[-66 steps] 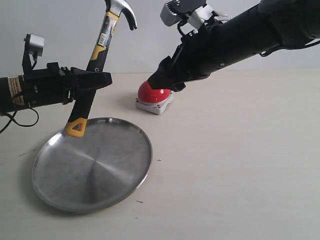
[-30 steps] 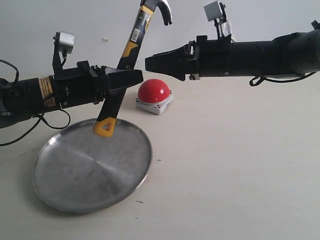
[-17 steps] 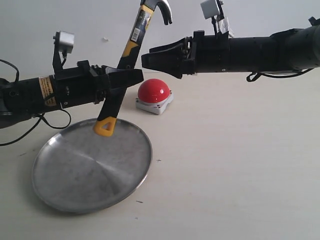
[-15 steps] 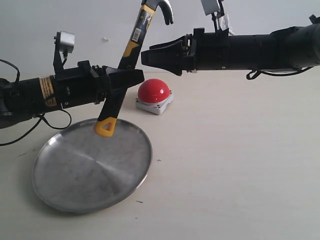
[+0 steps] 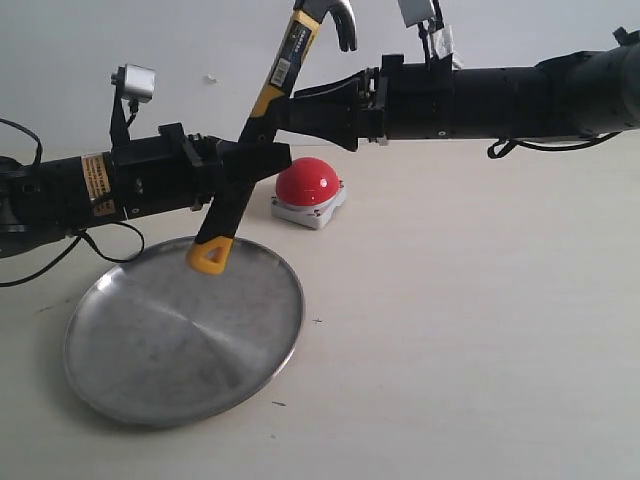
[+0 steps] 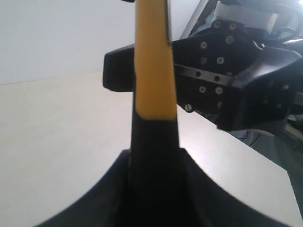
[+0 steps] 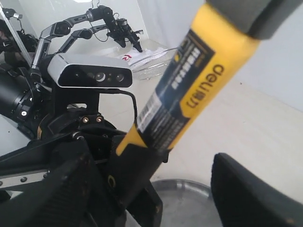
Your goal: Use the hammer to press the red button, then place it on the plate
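Observation:
The hammer (image 5: 283, 68) stands tilted in the air, dark head up and yellow looped end low over the plate (image 5: 150, 370). My left gripper (image 5: 252, 166) is shut on its black lower grip (image 6: 154, 156). My right gripper (image 5: 287, 110) is open, and its two fingers reach either side of the yellow-and-black handle (image 7: 189, 99) just above the left gripper without closing on it. The red button (image 5: 309, 183) sits on its grey base on the table behind and below both grippers. Part of the plate rim (image 7: 199, 185) shows beneath the handle.
The left arm's wrist camera (image 7: 90, 75) and body sit close in front of my right gripper. The right gripper's black housing (image 6: 227, 80) fills the space right behind the handle. The pale table (image 5: 480, 330) stretches to the right of the plate.
My right gripper, already open, turned, rose a little and slid left until its fingers straddle the hammer handle. The left gripper shifted right with the hammer and holds it there.

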